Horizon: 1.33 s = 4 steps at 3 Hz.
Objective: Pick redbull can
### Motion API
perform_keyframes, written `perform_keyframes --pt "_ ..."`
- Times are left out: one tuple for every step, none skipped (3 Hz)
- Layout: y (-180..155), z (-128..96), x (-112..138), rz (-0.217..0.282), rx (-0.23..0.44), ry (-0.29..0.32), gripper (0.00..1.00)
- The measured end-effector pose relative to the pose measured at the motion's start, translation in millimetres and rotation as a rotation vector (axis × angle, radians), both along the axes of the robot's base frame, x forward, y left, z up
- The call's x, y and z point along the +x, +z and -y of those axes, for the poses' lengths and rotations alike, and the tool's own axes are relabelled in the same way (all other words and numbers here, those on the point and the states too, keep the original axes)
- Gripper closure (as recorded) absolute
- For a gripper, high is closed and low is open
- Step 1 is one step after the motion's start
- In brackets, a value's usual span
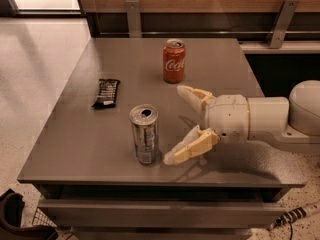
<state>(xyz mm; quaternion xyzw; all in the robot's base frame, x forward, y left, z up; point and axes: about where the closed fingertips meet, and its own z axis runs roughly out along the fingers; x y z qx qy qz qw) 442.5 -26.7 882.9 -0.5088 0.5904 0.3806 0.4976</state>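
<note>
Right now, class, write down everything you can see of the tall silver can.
The can is slim, silver metal with faint blue-grey print and a white patch low down. Its top is opened. It stands upright near the front edge of the table. The open pincer is just right of it in the view, with the lower finger close to the base; contact is unclear.

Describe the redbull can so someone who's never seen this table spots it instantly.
On the grey table, look near the front edge, just beside the gripper, whose open fingers face it. The redbull can is the tall, slim silver one, unlike the shorter red Coca-Cola can farther back.
</note>
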Motion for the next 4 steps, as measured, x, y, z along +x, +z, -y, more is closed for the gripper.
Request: perform_keyframes --pt "0.0 0.0 0.0 0.000 0.000 0.000 0.00" --pt "0.0 -0.1 0.0 0.000 0.000 0.000 0.00" --pt "-1.4 -14.1 -6.5 0.016 0.035 0.021 0.00" --pt "1.1 -25.0 -11.5 0.035 0.052 0.031 0.00"
